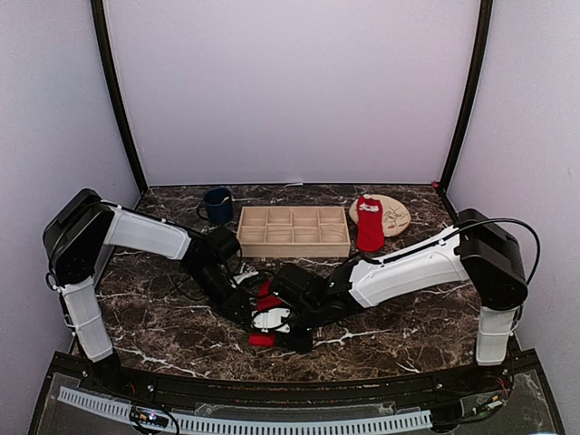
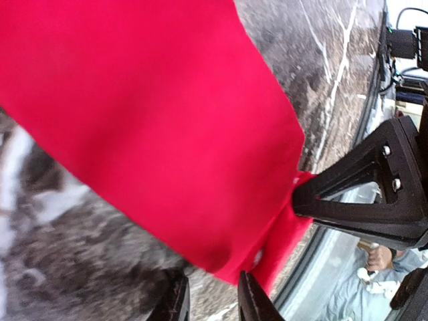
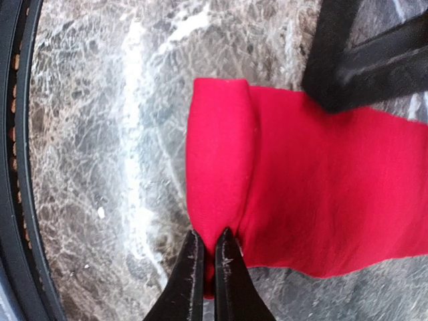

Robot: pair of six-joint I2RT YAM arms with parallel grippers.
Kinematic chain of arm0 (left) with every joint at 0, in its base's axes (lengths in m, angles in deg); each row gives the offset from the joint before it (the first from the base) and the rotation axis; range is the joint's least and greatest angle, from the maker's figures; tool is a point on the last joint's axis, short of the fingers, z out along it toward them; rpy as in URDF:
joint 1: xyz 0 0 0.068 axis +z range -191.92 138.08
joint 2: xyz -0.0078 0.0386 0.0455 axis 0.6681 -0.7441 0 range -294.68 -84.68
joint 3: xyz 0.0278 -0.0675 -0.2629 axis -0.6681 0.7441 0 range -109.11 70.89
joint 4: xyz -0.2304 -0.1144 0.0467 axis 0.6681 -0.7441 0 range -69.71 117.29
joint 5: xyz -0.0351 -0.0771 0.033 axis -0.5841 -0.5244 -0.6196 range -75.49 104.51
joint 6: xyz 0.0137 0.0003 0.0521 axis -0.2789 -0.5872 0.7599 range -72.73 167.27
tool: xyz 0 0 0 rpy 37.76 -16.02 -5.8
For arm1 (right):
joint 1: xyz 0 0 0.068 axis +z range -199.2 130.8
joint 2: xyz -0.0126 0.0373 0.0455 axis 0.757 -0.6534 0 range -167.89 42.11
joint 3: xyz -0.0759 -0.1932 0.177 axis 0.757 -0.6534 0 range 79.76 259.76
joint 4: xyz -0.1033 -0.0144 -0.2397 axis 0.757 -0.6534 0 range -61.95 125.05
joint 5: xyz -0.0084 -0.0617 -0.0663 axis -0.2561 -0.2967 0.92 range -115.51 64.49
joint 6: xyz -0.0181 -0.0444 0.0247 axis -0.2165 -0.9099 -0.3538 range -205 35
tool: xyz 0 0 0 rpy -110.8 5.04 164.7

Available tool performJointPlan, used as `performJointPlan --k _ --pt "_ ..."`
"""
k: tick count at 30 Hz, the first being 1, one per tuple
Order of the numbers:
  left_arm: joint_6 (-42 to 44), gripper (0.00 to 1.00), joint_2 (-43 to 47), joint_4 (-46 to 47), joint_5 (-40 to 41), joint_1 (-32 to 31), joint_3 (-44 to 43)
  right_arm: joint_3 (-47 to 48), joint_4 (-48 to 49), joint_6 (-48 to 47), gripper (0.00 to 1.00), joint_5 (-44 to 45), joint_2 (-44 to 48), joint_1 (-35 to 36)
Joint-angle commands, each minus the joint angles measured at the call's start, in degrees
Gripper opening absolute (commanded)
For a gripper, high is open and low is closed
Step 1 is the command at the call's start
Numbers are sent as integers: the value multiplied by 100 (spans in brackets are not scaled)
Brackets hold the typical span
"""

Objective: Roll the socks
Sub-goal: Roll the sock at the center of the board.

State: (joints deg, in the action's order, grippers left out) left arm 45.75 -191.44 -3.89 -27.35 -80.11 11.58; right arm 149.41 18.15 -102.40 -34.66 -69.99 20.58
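Two red socks. The first sock (image 3: 321, 194) lies on the worktop (image 3: 87, 167), its rolled end clamped in the right end effector (image 3: 208, 235). The left end effector (image 2: 212, 284) has its fingers slightly apart at the sock's edge. The second sock (image 1: 369, 222) lies well beyond both, on one plate (image 1: 397, 216), near one tray (image 1: 294, 231) and one mug (image 1: 217, 206).

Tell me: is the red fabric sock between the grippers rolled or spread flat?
Barely rolled: the red fabric sock has one end turned over, pinched by the right gripper; the rest lies flat.

Two socks (image 1: 369, 224), one mug (image 1: 217, 206), one tray (image 1: 294, 248), one plate (image 1: 396, 216).
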Motion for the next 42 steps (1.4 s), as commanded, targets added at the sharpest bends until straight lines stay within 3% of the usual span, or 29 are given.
performJointPlan --k 1,7,19,30,36,42 --pt "-88 27 360 118 498 67 146 144 -663 369 5 -229 -134 -56" --pt "-37 27 893 525 852 92 455 435 -981 714 4 -673 -102 -192" --pt "-879 22 2607 2840 1036 -134 2052 1207 -1832 898 3 -1985 -686 -664" --pt "-805 23 3324 3089 2682 -1438 2615 1453 -1973 1089 3 -2868 -911 -1018" --pt "-650 24 3651 3143 2807 -1679 2818 1550 -2098 1099 3 -3277 -999 -1130" --pt "-218 27 3368 3019 2785 -2068 2597 1708 -2301 1065 3 -3545 -1185 -1170"
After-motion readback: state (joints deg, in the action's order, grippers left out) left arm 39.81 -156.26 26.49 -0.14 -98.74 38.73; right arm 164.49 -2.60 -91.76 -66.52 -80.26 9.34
